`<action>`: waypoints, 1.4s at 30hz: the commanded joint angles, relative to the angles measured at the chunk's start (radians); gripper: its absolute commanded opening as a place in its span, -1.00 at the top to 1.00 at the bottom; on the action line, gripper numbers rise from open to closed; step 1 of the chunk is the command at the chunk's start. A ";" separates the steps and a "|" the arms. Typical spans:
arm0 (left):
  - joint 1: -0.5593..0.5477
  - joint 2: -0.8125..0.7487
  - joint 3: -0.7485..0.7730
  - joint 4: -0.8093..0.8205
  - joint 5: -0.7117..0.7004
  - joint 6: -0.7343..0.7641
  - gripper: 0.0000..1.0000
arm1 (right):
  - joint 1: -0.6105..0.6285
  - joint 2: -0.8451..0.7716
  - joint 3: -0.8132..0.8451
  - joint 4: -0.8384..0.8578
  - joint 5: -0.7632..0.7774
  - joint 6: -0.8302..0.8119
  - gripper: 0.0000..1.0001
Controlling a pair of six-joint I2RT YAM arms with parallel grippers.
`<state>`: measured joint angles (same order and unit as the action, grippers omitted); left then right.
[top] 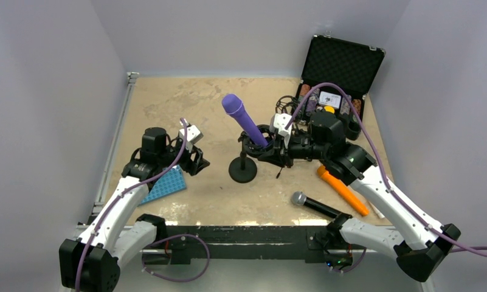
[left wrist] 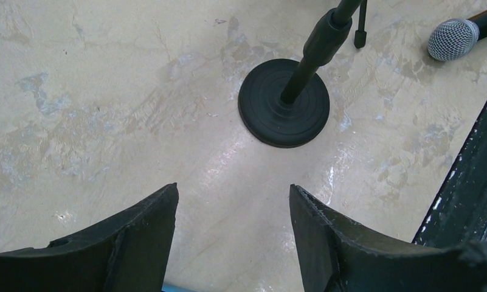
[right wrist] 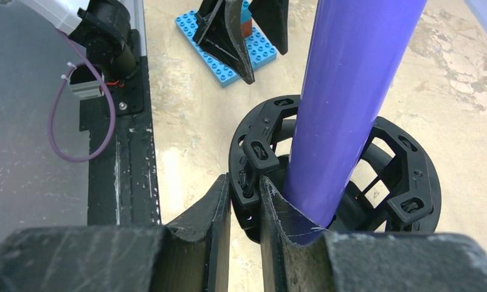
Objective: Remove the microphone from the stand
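Pinching the shock mount [right wrist: 411, 176] — right end effector [right wrist: 245, 185] — clear only wrist-close.

A tan tabletop [top: 186, 103], mottled with pale worn patches, fills the middle of the overhead view. Plain grey-white walls [top: 46, 73] enclose it on the left, back and right. A metal rail [top: 120, 121] runs along its left edge, and a black bar [top: 247, 234] spans its near edge. The light is soft and even, with a faint sheen on the surface.
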<state>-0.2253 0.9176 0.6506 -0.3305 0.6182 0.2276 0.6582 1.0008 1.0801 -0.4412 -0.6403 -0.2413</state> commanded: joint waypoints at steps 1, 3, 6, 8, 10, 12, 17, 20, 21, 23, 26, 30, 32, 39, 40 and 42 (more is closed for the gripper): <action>-0.008 0.002 0.035 0.042 0.034 0.007 -0.42 | -0.008 -0.008 0.017 0.015 0.016 -0.030 0.95; -0.008 0.000 0.034 0.044 0.039 0.004 -0.42 | -0.008 -0.003 0.023 0.016 0.020 -0.031 0.83; -0.009 -0.004 0.034 0.044 0.056 0.004 -0.41 | -0.008 0.000 0.031 0.011 0.025 -0.032 0.57; -0.010 -0.008 0.034 0.041 0.068 0.008 -0.41 | -0.008 0.000 0.040 -0.001 0.030 -0.035 0.37; -0.011 -0.010 0.032 0.038 0.071 0.014 -0.42 | -0.008 0.003 0.053 -0.019 0.039 -0.036 0.17; -0.011 -0.008 0.029 0.037 0.072 0.022 -0.42 | -0.008 0.008 0.076 -0.049 0.061 -0.038 0.01; -0.011 -0.001 0.021 0.063 0.080 0.006 -0.42 | -0.008 0.006 0.094 -0.072 0.090 -0.041 -0.22; -0.013 0.001 0.020 0.075 0.082 -0.003 -0.42 | -0.007 0.010 0.105 -0.078 0.096 -0.040 -0.34; -0.013 0.001 0.020 0.077 0.083 -0.004 -0.42 | -0.008 0.011 0.108 -0.077 0.098 -0.040 -0.34; -0.013 0.001 0.018 0.077 0.085 -0.002 -0.41 | -0.008 0.016 0.114 -0.079 0.101 -0.040 -0.35; -0.013 0.001 0.019 0.076 0.086 -0.001 -0.41 | -0.008 0.021 0.125 -0.080 0.106 -0.042 -0.35; -0.013 -0.002 0.015 0.076 0.094 -0.001 -0.41 | -0.008 0.025 0.132 -0.079 0.102 -0.043 -0.33; -0.013 -0.003 0.015 0.073 0.111 0.000 -0.42 | -0.008 0.024 0.137 -0.087 0.102 -0.044 -0.33; -0.026 -0.006 0.017 0.044 0.166 0.031 -0.41 | -0.008 0.012 0.166 -0.135 0.114 -0.059 -0.32; -0.026 -0.004 0.018 0.046 0.166 0.032 -0.41 | -0.008 0.011 0.170 -0.141 0.121 -0.061 -0.32; -0.027 0.001 0.019 0.055 0.165 0.027 -0.41 | -0.008 0.010 0.177 -0.157 0.135 -0.065 -0.32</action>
<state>-0.2455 0.9184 0.6506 -0.3042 0.7372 0.2291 0.6540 1.0267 1.2060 -0.5655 -0.5411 -0.2863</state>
